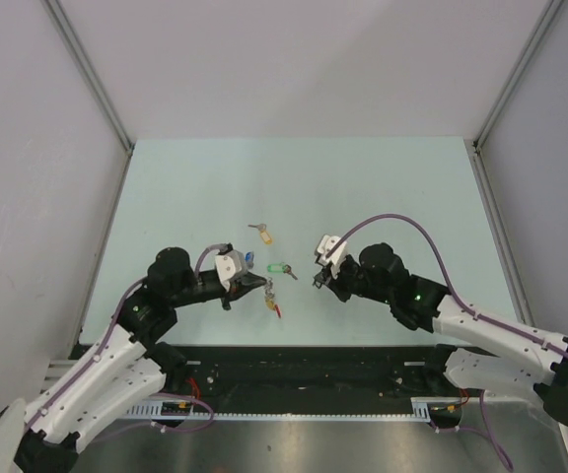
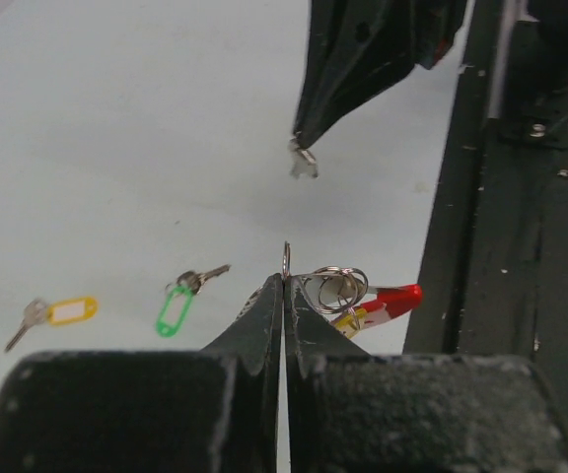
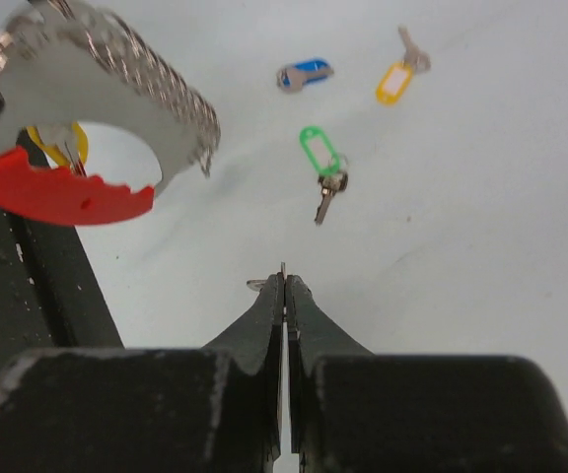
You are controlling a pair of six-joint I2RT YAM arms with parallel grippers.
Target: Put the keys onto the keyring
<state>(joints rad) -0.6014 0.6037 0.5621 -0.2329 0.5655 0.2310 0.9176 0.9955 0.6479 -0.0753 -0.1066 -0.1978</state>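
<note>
The keyring [image 3: 116,89], a red plastic arc joined to a silver toothed part, hangs at the upper left of the right wrist view with a yellow tag behind it. My left gripper [image 2: 285,278] is shut on a thin metal ring of the keyring [image 2: 363,296]; the top view shows this left gripper [image 1: 262,285] just left of centre. The right gripper [image 3: 283,279] is shut on a small metal key [image 2: 302,163], a short way right of the keyring, as the top view of the right gripper [image 1: 317,281] shows. Loose keys lie on the table: green-tagged [image 1: 282,268], yellow-tagged [image 1: 262,233] and blue [image 1: 250,261].
The pale green table [image 1: 383,187] runs back to grey walls. A black strip [image 1: 304,370] with cables borders its near edge, below both arms. The green-tagged key [image 3: 320,158] lies just beyond the right fingertips.
</note>
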